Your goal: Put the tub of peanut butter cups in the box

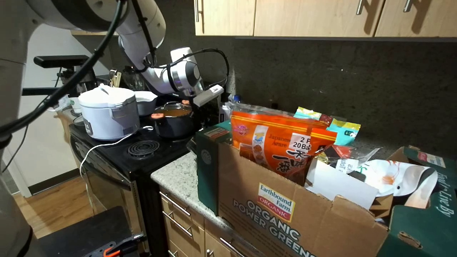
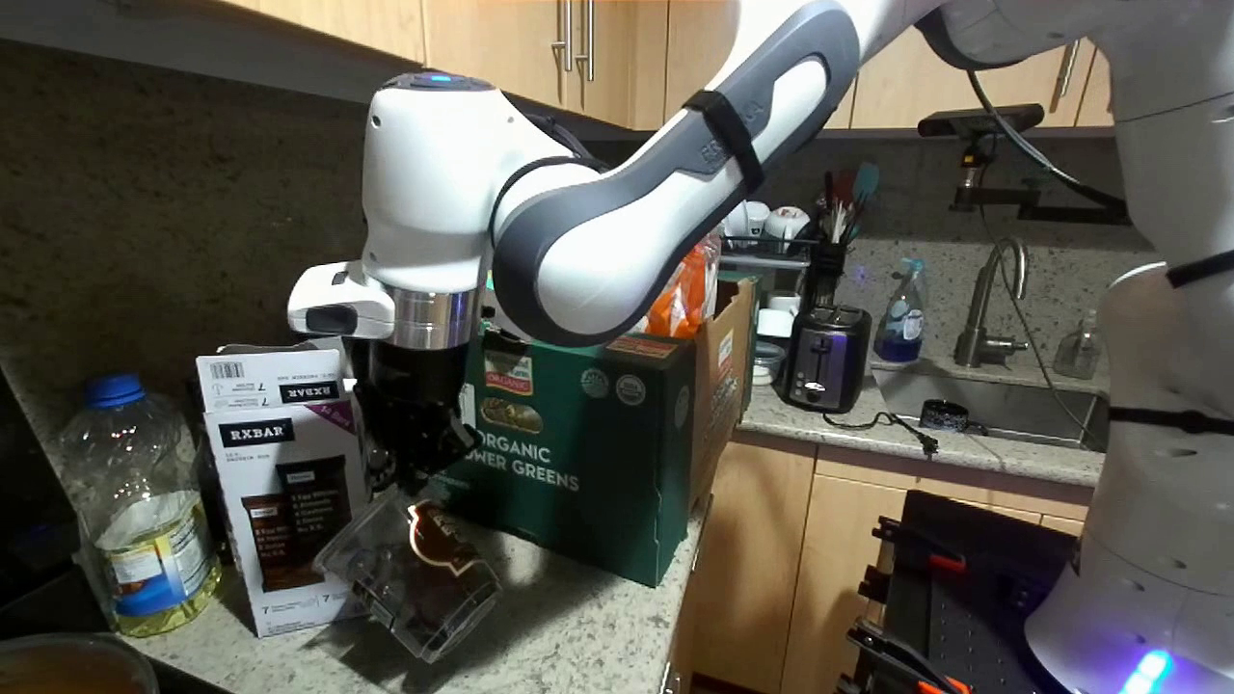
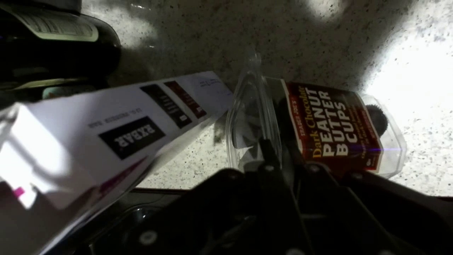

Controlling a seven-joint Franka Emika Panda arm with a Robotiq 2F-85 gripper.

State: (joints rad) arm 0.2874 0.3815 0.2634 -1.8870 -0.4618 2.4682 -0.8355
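The arm [image 2: 631,246] was white, with dark grey bands [image 2: 516,275] curving round its joints [image 2: 598,284]. Black straps [image 2: 730,143] wrapped it, and faint lettering [image 2: 713,152] showed beside one. Black cabling [image 1: 97,55] hung along it (some of it looping out by the wrist [image 1: 185,75]). A silver collar [image 2: 434,318] sat above the black pincer [image 2: 415,472], which bore pale screw heads [image 3: 148,237]. Blue light [image 2: 1149,672] glowed on the base [image 2: 1109,588].

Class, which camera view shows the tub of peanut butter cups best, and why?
The wrist view: the tub is close, its label readable. In an exterior view it hangs tilted under the gripper, label hard to read; in an exterior view the box seems to hide most or all of it.
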